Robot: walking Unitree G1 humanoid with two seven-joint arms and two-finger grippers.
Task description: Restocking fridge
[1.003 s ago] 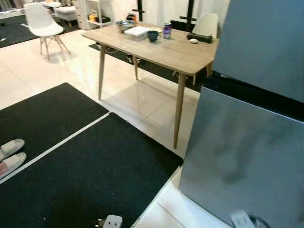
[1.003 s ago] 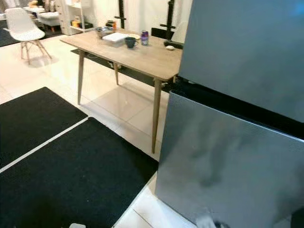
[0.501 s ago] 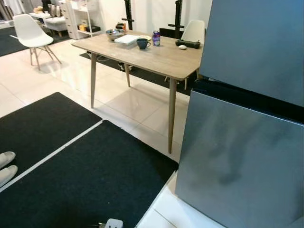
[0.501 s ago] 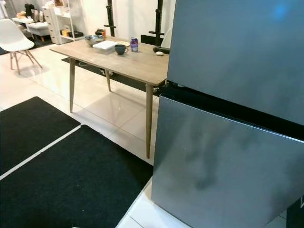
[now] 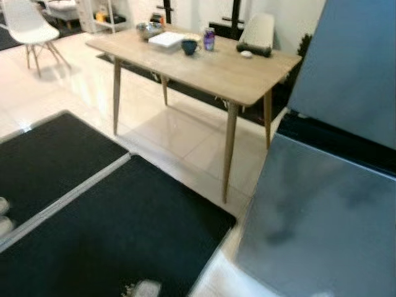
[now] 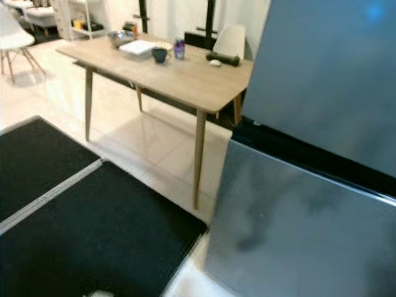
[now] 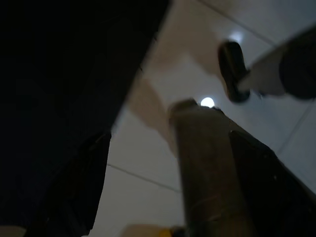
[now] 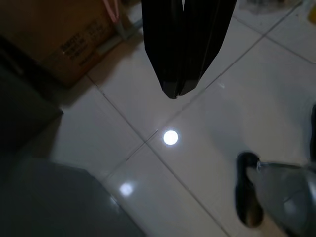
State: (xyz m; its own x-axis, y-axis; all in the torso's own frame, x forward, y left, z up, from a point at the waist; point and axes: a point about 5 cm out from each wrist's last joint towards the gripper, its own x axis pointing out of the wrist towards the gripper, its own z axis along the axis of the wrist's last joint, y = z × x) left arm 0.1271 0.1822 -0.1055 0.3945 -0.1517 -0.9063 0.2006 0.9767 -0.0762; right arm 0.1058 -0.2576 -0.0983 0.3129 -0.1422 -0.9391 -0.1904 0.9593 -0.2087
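Fridge (image 6: pixel 309 185) shut ahead-right; my right gripper (image 8: pixel 177 91) pressed together over floor tile (image 8: pixel 207 143); left gripper's state unclear; table (image 5: pixel 204 68) beyond.

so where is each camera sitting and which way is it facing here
Left eye view: on the head, looking forward and down at the wooden table, black mats and grey fridge.
Right eye view: same head camera, same table and fridge, seen from slightly to the right.
Left wrist view: on the left wrist, facing the tiled floor; dark and blurred.
Right wrist view: on the right wrist, looking down along the right gripper at the floor and a cardboard box.
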